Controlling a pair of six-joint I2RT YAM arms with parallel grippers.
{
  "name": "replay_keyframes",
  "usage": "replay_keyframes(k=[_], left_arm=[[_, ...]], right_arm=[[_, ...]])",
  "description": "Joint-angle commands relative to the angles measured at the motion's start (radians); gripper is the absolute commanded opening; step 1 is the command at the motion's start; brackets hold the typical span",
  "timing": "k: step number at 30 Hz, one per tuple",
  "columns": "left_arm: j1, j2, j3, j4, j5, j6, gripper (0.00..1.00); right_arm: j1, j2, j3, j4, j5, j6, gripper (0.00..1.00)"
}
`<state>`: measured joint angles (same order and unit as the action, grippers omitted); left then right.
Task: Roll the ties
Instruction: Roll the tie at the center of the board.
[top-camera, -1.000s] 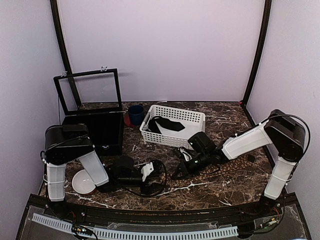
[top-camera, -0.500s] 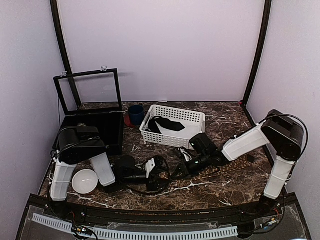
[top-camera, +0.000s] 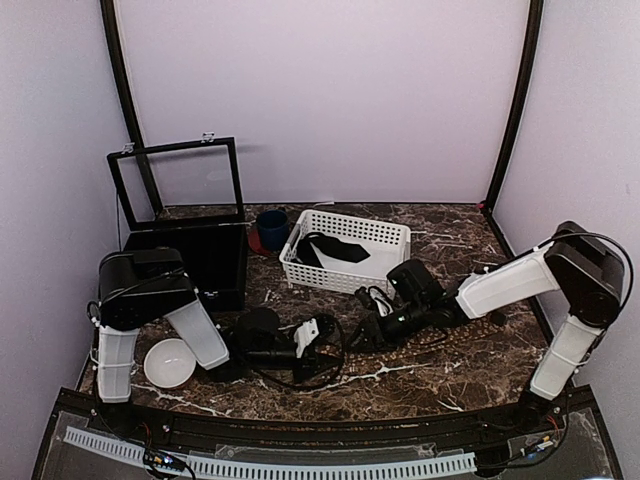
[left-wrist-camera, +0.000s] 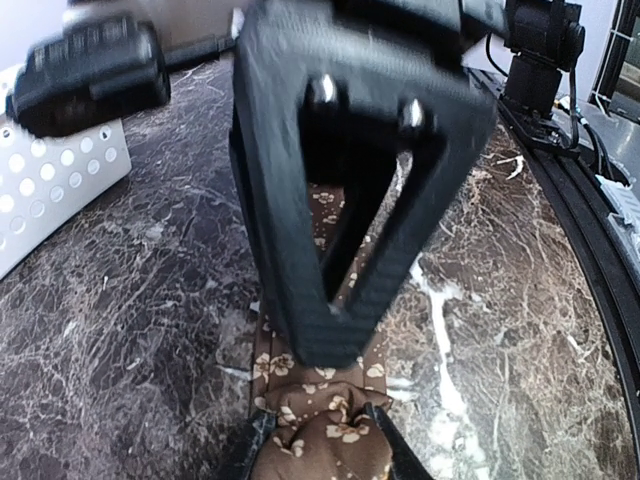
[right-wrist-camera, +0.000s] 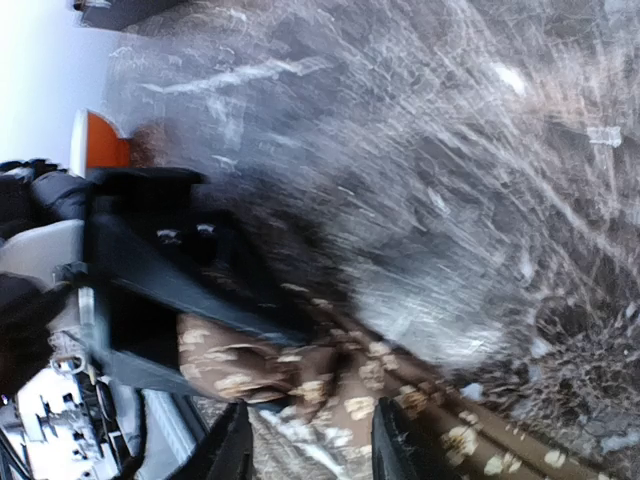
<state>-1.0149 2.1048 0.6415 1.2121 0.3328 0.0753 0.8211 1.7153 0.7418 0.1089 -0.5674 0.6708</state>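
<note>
Left wrist: left hand (left-wrist-camera: 322, 460) pinches bunched tie (left-wrist-camera: 318, 388).

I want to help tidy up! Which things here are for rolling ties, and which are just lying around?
For the job: brown patterned tie; left pincer; right pincer.
Lying about: blue cup; white bowl; black box; white basket.

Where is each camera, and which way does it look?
Top external: above, behind the arms, looking down at the table; left arm and right arm show.
Left wrist: low, facing the right gripper; own fingertips at bottom.
Right wrist: low, blurred, facing the left gripper; own fingertips at bottom.
Shared: both wrist views see the tie.
</note>
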Motion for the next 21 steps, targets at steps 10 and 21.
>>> replay_keyframes(k=[10, 21], left_arm=[[-0.002, -0.014, 0.016, -0.366, -0.064, 0.072, 0.30], [-0.001, -0.017, 0.024, -0.406, -0.079, 0.083, 0.30]], right_arm=[[0.067, 0.041, 0.136, -0.041, -0.036, 0.030, 0.44], [0.102, 0.105, 0.211, -0.196, 0.059, -0.033, 0.21]])
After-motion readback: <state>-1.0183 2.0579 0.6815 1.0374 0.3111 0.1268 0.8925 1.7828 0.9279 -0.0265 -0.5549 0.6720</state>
